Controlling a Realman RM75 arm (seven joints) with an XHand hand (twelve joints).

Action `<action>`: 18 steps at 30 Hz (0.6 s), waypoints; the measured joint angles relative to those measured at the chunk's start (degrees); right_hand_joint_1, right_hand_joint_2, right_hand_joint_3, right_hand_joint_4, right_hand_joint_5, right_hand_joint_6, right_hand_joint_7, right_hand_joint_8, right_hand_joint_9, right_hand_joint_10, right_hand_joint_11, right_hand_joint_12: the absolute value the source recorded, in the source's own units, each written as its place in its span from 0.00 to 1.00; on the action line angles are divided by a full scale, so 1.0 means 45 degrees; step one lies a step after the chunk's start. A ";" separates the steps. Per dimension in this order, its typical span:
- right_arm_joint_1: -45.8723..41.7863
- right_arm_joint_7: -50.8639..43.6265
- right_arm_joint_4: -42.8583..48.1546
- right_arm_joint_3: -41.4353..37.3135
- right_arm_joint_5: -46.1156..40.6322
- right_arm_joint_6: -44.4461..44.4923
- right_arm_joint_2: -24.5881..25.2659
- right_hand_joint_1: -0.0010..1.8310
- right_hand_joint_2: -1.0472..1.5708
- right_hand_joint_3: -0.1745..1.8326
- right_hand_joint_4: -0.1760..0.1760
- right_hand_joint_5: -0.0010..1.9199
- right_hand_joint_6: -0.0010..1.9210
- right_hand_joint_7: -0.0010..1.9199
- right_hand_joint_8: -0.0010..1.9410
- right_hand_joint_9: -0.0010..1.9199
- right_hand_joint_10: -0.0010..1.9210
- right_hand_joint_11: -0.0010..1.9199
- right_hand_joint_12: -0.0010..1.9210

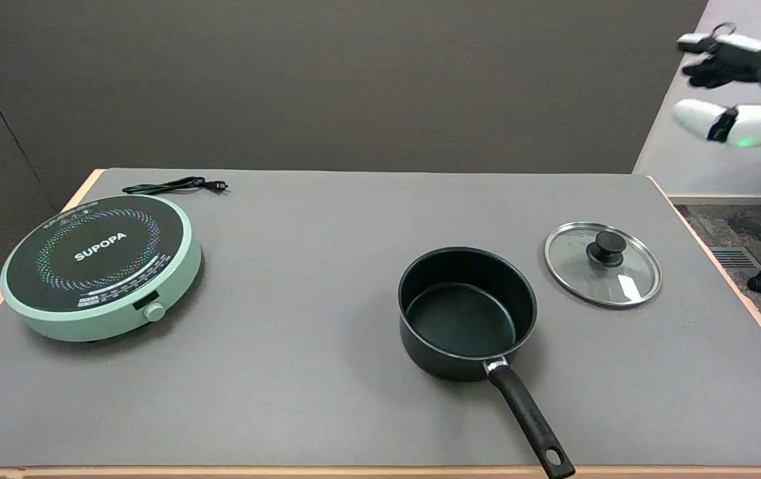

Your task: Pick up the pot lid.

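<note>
On the table's [327, 399] left side sits a mint-green SUPOPA induction cooker [101, 266], its black power cord [174, 186] lying just behind. Near the middle stands a black saucepan [467, 313], handle toward the near edge. Just right of it lies the glass pot lid [602, 264], black knob up, untouched. High at the far right the right hand [733, 86] hangs, fingers spread, grasping nothing
</note>
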State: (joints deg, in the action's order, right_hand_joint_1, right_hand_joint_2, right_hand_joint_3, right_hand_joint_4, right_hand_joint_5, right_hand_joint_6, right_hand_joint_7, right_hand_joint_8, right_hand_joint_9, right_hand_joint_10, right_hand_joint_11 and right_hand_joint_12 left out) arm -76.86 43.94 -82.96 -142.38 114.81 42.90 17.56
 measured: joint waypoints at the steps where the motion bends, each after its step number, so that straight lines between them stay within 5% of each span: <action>1: 0.0418 -0.0019 -0.0189 0.0190 0.0470 -0.0335 0.0175 0.21 0.59 0.50 0.79 0.16 0.08 0.29 0.10 0.30 0.16 0.21 0.39; 18: 0.4491 0.0985 -0.2539 0.3172 0.4400 -0.5525 0.1954 0.27 0.58 0.54 0.82 0.17 0.08 0.27 0.09 0.28 0.17 0.20 0.36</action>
State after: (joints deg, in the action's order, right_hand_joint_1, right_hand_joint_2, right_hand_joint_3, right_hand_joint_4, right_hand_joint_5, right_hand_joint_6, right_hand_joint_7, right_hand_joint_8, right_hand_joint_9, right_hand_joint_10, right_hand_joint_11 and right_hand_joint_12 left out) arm -56.65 48.37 -94.39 -128.11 134.61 18.03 26.35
